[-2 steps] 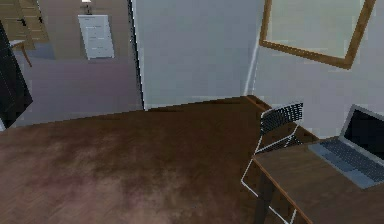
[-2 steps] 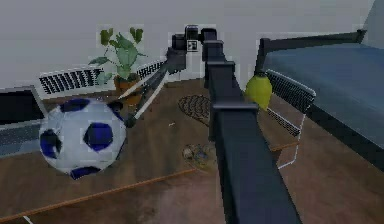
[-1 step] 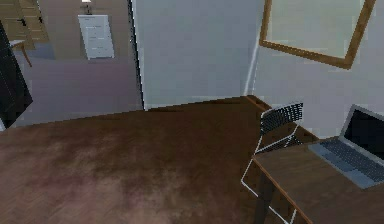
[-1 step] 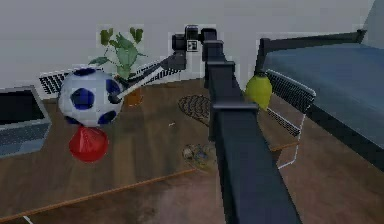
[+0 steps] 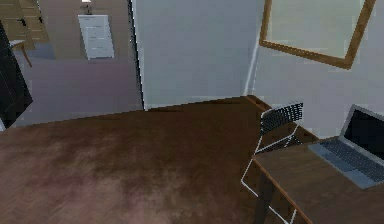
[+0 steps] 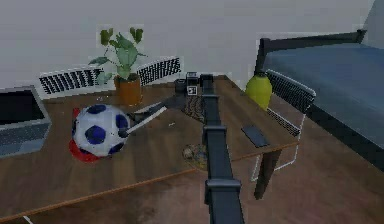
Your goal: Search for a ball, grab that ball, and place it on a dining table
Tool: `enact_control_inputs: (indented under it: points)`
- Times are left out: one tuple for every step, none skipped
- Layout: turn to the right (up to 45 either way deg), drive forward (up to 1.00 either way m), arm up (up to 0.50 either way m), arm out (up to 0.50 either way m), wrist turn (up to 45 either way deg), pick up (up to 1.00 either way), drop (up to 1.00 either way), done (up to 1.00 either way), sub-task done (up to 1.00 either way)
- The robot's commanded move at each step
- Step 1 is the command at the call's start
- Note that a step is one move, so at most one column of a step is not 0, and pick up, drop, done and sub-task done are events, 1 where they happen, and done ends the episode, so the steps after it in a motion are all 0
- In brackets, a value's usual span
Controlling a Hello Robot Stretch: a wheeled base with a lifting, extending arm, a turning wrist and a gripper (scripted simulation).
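Observation:
A blue and white ball (image 6: pixel 100 131) rests on a red patch on the wooden table (image 6: pixel 160 160), left of the arm. The dark arm (image 6: pixel 215 150) rises from the arm side view's bottom edge over the tabletop. My gripper (image 6: pixel 146 118) reaches left from the arm's far end, and its thin fingers end at the ball's right side. I cannot tell whether they touch the ball or whether the gripper holds anything.
On the table stand a potted plant (image 6: pixel 125 70), a laptop (image 6: pixel 20 115), a yellow-green vase (image 6: pixel 259 91) and a dark flat phone (image 6: pixel 254 136). A wire chair (image 6: pixel 290 100) and a blue bed (image 6: pixel 335 75) lie right. The forward view has brown floor (image 5: pixel 130 160), a desk corner (image 5: pixel 320 190), a laptop (image 5: pixel 358 145), a black chair (image 5: pixel 278 125) and a doorway (image 5: pixel 90 50).

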Motion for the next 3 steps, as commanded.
enact_control_inputs:
  points:
    - [0.0, 0.00, -0.32, 0.00, 0.0, 0.00, 0.00, 0.00, 0.00]
    - [0.0, 0.00, 0.00, 0.00, 0.0, 0.00, 1.00, 0.00, 0.00]
    - [0.0, 0.00, 0.10, 0.00, 0.0, 0.00, 0.00, 0.00, 0.00]
